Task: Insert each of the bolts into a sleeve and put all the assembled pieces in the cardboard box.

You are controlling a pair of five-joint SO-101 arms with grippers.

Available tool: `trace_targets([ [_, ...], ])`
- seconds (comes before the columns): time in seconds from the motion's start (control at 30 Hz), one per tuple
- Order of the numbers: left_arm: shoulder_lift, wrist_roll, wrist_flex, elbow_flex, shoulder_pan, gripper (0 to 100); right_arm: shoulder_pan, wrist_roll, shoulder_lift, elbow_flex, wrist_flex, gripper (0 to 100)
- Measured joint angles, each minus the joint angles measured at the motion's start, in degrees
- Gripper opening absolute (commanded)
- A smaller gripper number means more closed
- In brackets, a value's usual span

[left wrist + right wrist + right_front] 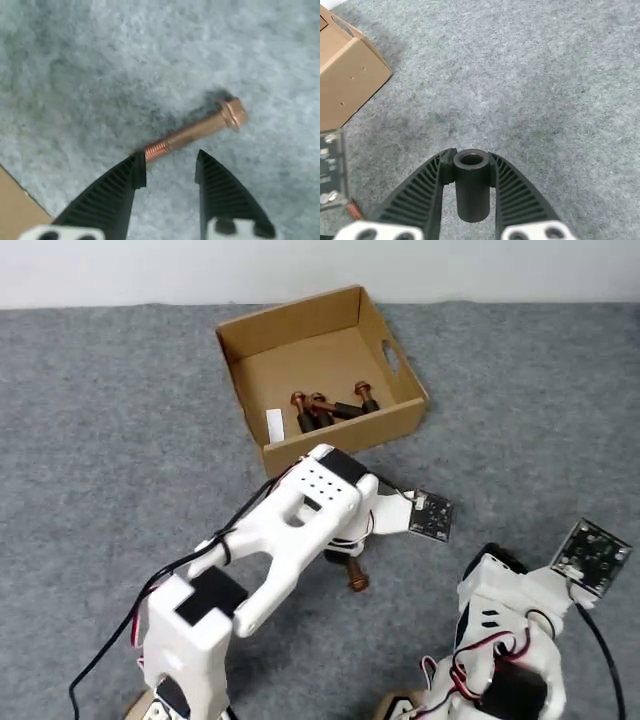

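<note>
On the grey surface (100,440), cardboard box (340,442) up beyond both arms! The left arm (290,530) has its jaws part open, the right arm (510,620) has its jaws clamped on the black sleeve (471,185), and the copper bolt (192,132) lies loose just at the left jaws' tips.

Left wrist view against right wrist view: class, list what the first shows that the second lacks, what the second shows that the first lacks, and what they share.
Left wrist view, not the right: the copper bolt at full length with its hex head, lying flat just ahead of the open left gripper. Right wrist view, not the left: the black sleeve, bore facing the camera, clamped in the right gripper. Shared: the grey mat, part of the cardboard box, and apparently the bolt's threaded tip.
</note>
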Motion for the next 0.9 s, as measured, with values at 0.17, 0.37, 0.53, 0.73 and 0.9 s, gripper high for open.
trace_targets([
  [0.17, 2.1, 0.0, 0.3, -1.1, 0.8, 17, 0.0, 0.0, 0.0, 0.0, 0.0, 0.8],
  [0.37, 4.2, -0.4, -0.2, -1.1, 3.2, 17, 0.0, 0.0, 0.0, 0.0, 0.0, 0.8],
  [0.53, 6.6, -0.6, 0.0, -2.2, 4.0, 14, 0.0, 0.0, 0.0, 0.0, 0.0, 0.8],
  [0.73, 7.3, -0.6, 0.4, -2.6, 4.3, 5, 0.0, 0.0, 0.0, 0.0, 0.0, 0.8],
  [0.9, 7.3, -0.6, 2.5, -2.5, 5.0, 1, 0.0, 0.0, 0.0, 0.0, 0.0, 0.8],
])
